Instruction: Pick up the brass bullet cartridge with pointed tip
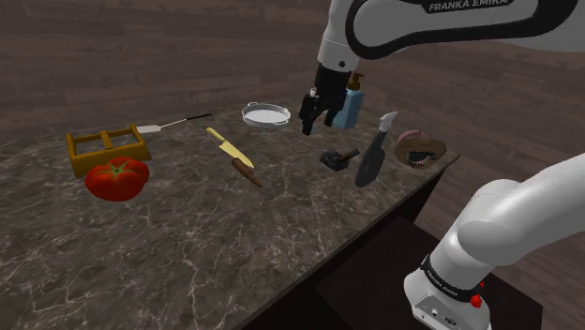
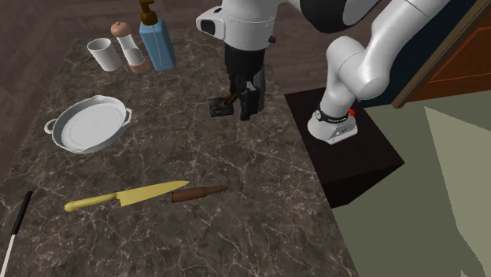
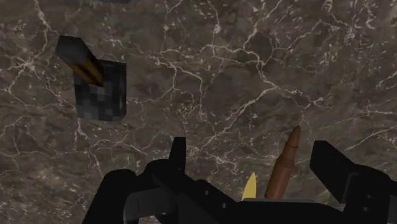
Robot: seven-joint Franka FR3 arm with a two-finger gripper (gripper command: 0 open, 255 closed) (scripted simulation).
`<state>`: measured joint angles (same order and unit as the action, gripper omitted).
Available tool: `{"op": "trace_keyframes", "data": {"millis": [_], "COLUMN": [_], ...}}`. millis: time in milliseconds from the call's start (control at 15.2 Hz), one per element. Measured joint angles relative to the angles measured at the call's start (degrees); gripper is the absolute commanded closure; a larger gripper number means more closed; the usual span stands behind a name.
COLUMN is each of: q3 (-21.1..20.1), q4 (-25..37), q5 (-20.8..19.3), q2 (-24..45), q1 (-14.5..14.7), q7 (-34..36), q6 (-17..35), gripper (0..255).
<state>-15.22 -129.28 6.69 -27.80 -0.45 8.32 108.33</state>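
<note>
1. We see a white two-handled dish (image 2: 55, 126) showing its bare white inside. A wooden crate (image 1: 103, 147) stands with a tomato (image 1: 117, 178) just in front of it.
2. The brown cartridge (image 2: 199, 193) lies flat in the middle of the marble counter (image 2: 260, 228). Its base is just beside the yellow knife's (image 2: 126, 197) blade tip and its point faces away. Bare marble runs from it to the counter's edge by the stand (image 2: 354, 157).
3. The arm reaches over the counter with the gripper (image 2: 242, 108) pointing down, above a small dark block (image 2: 219, 107) and well apart from the cartridge. Its fingers (image 3: 178, 156) stand wide, clasping nothing.
</note>
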Motion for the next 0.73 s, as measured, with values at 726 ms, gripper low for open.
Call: {"op": "trace_keyframes", "data": {"millis": [726], "q3": [-8.69], "q4": [11.39], "q5": [-7.75], "q2": [24.1], "q1": [-0.47], "q7": [14.61], "q6": [8.82], "gripper": [0]}}
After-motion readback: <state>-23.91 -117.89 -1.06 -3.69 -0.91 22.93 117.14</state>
